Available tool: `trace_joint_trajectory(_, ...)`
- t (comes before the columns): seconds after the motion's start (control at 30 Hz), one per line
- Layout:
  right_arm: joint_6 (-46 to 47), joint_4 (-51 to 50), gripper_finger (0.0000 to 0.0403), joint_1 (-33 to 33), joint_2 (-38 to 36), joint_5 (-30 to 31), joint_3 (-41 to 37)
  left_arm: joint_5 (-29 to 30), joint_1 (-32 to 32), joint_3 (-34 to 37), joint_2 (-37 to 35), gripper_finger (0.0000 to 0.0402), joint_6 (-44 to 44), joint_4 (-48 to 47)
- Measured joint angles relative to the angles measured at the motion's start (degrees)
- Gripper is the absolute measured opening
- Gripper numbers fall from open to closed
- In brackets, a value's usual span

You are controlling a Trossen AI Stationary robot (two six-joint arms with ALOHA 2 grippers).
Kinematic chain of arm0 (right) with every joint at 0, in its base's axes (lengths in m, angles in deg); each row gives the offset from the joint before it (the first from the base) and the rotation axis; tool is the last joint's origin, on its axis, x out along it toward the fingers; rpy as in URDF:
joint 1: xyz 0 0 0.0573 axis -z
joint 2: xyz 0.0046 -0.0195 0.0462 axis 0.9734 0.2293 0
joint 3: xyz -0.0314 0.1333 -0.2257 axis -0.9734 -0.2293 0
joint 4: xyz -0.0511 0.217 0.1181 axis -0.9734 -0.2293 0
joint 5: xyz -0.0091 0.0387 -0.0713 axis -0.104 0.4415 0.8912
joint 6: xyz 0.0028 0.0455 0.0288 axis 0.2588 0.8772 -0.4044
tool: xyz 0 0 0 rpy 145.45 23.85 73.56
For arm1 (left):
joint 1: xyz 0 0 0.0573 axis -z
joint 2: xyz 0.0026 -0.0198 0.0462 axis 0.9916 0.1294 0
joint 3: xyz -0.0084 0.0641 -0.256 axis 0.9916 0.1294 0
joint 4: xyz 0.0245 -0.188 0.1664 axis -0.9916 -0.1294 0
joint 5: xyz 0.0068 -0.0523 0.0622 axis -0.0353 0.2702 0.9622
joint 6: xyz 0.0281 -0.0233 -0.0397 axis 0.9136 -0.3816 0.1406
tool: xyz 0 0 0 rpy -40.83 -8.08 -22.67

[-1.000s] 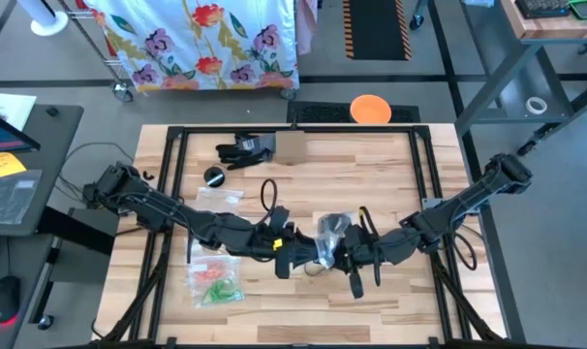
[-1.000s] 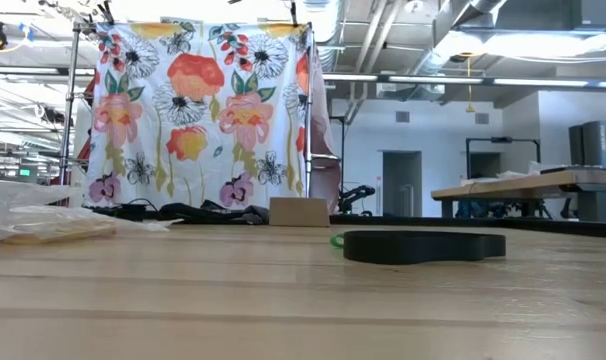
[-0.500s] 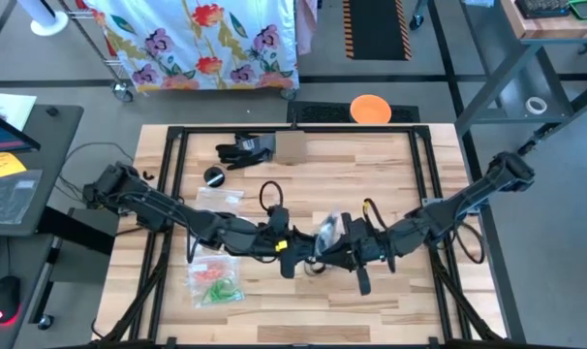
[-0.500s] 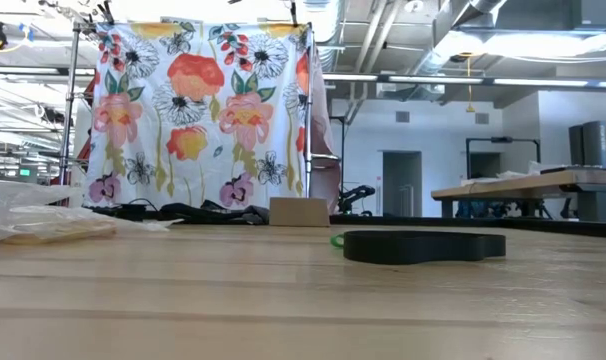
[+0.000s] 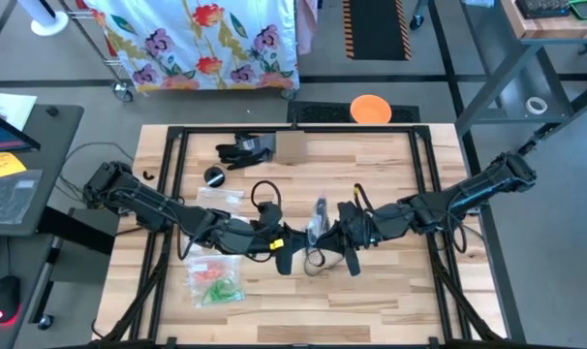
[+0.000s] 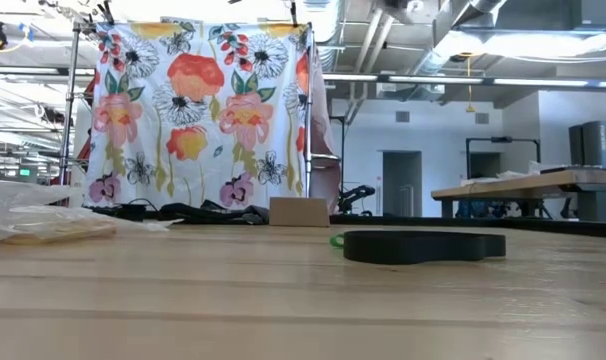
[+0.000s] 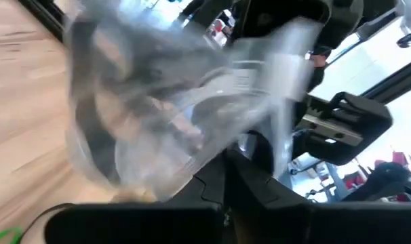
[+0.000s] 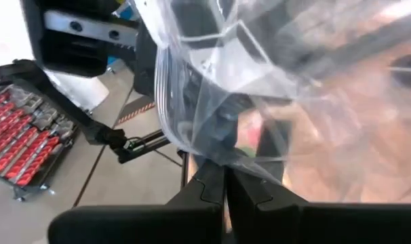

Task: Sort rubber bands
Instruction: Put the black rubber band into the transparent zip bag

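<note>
Rubber bands (image 5: 216,278), thin red and green loops, lie packed inside a clear plastic zip bag (image 5: 214,268) at the lower left of the wooden tabletop (image 5: 390,165) in the high view, well apart from both arms' tips. At mid-frame the left pincer (image 5: 292,250) and right pincer (image 5: 340,236) meet over a second clear plastic bag (image 5: 318,221), each clamped shut on its film, as both wrist views show it bunched across the closed fingers. That bag hangs between them, its long axis roughly upright in the frame. The left arm is nearer the bagged bands.
</note>
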Motion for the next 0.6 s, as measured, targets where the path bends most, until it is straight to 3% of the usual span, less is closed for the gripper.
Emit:
trace_joint_trajectory(0.13,1.34,-0.67,0.0000,0.45,-0.11,-0.72,0.00,1.28,0.00,0.00,-0.35,0.0002,-0.92,-2.13)
trace_joint_trajectory(0.33,2.43,0.95,0.0000,0.48,-0.20,-0.97,0.04,3.35,-0.10,0.13,-0.46,0.0001,-10.25,-11.44)
trace_joint_trajectory(0.6,2.71,2.07,0.0000,1.96,-0.20,-4.62,0.09,2.64,-0.15,0.11,-0.63,0.0001,-16.06,-13.16)
